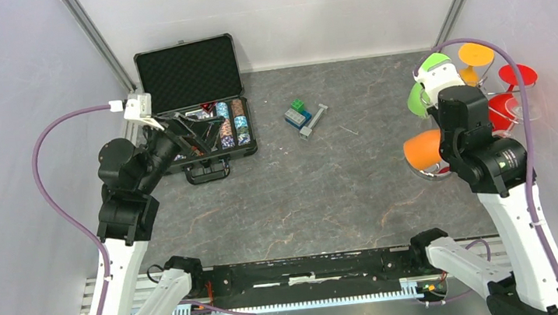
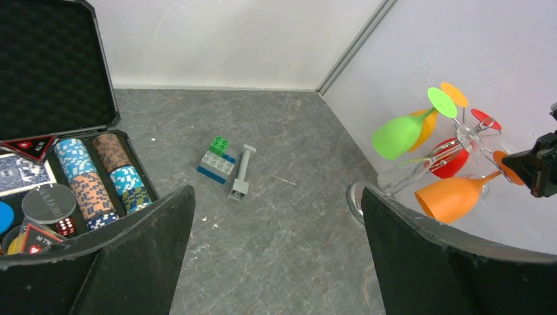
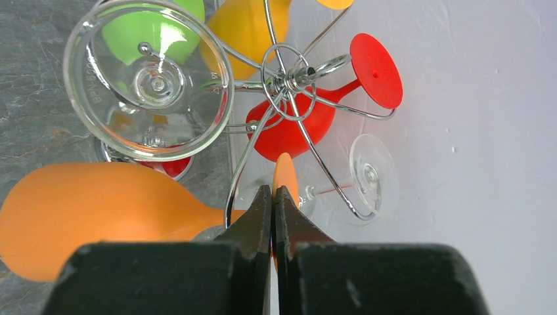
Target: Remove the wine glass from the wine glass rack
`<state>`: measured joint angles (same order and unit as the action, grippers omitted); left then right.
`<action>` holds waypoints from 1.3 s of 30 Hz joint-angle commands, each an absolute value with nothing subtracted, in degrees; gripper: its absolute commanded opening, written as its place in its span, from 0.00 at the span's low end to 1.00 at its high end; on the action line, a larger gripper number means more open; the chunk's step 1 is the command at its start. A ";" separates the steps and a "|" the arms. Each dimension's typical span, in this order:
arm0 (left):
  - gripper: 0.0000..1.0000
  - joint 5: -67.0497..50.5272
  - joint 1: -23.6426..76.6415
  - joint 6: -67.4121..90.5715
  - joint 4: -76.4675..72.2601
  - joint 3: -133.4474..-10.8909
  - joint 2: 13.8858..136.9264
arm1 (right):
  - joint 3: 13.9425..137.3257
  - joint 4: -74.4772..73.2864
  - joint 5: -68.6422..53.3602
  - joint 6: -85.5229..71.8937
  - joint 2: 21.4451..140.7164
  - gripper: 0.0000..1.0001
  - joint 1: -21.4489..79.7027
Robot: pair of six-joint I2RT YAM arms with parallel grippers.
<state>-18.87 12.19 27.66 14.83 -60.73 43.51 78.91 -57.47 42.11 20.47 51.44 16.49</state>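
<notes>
The wine glass rack (image 3: 289,79) is a silver wire stand with looped arms, at the right wall, hung with coloured and clear glasses. An orange wine glass (image 3: 98,216) hangs from it, bowl to the left, with the thin foot (image 3: 285,176) edge-on. My right gripper (image 3: 273,191) is shut on that foot. The left wrist view shows the same grip (image 2: 533,167) on the orange wine glass (image 2: 453,197), with the rack (image 2: 453,149) behind. From above the orange glass (image 1: 424,150) lies beside the right wrist. My left gripper (image 2: 277,191) hangs open and holds nothing, far to the left.
Green (image 3: 154,29), yellow (image 3: 246,29), red (image 3: 289,128) and clear (image 3: 151,79) glasses crowd the rack. An open black case (image 1: 191,96) of poker chips sits at the back left. Toy bricks (image 1: 299,115) and a grey piece (image 1: 313,121) lie mid-table.
</notes>
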 commanded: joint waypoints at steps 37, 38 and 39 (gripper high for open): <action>1.00 -16.61 11.87 27.78 13.27 -60.73 43.14 | 74.31 -45.58 56.86 28.49 51.20 0.00 19.23; 1.00 -16.61 11.87 27.86 13.22 -60.73 43.14 | 74.07 -45.49 57.47 28.68 50.84 0.00 19.20; 1.00 -16.65 11.87 27.84 13.27 -60.73 43.15 | 73.93 -45.28 57.87 28.89 50.52 0.00 19.25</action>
<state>-16.88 12.19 27.64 14.83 -60.71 43.59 74.28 -49.15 51.86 26.55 52.71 19.03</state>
